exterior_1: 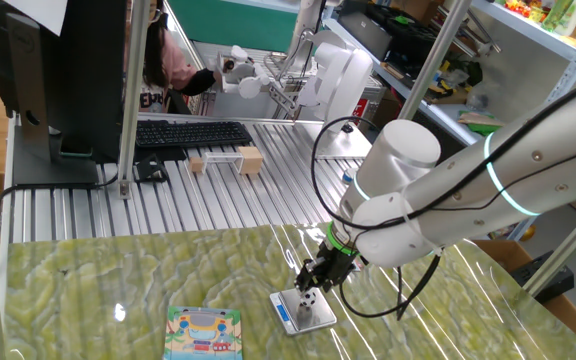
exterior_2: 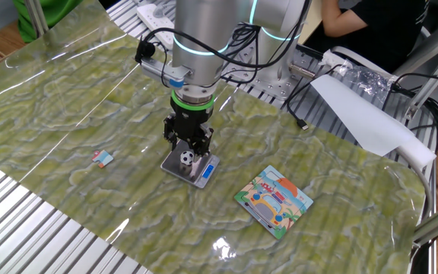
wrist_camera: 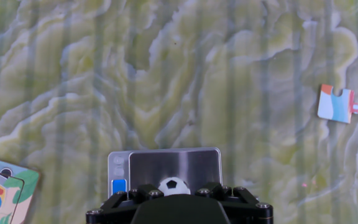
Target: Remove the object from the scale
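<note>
While my gripper (wrist_camera: 178,190) hangs low at the bottom centre of the hand view, fingers apart on either side of the ball (wrist_camera: 174,185), I judge the lift not begun: it sits on the scale (wrist_camera: 166,165). Farther, at the right, lies a scrap (wrist_camera: 336,103).

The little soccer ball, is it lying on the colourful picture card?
No, the soccer ball sits on the silver scale, between the gripper fingers, while the picture card lies apart on the table.
</note>
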Motion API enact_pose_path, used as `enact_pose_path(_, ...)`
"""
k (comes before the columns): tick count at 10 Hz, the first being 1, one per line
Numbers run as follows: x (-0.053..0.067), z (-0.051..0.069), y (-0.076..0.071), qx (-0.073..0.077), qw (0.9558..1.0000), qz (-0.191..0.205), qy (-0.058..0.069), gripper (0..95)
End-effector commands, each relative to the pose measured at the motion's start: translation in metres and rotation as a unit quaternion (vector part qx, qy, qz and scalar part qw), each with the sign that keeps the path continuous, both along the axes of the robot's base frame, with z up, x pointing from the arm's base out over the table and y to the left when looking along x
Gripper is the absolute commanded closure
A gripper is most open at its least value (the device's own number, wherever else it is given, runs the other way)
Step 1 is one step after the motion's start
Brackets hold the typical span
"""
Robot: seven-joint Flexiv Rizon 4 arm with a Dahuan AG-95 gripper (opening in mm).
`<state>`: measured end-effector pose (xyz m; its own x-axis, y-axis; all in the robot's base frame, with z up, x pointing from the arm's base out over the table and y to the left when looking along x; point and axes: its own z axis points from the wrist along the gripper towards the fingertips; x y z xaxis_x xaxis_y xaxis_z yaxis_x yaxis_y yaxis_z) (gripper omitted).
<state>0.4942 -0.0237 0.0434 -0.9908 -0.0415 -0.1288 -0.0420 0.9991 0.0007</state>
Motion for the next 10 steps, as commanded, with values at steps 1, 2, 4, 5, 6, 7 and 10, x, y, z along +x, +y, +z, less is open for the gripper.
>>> enact_pose_path(1,0.0004,0.0003,-0.0001,0.0,1.0,0.0,-0.001,38.0)
enact_pose_path(2,0.0003,0.0003,-0.0001,0.0,1.0,-0.001,-0.002,38.0)
enact_pose_path(4,0.0001,-0.0011,-0.0003,0.0,1.0,-0.001,-0.003,57.0)
enact_pose_path(5,-0.0001,-0.0023,-0.0004,0.0,1.0,-0.001,-0.005,57.0)
enact_pose_path(6,-0.0004,-0.0036,-0.0006,0.0,1.0,-0.002,-0.007,57.0)
enact_pose_path(7,-0.0005,-0.004,-0.0006,0.0,1.0,-0.002,-0.008,57.0)
enact_pose_path(10,-0.0005,-0.0042,-0.0005,0.001,0.9999,-0.001,-0.011,76.0)
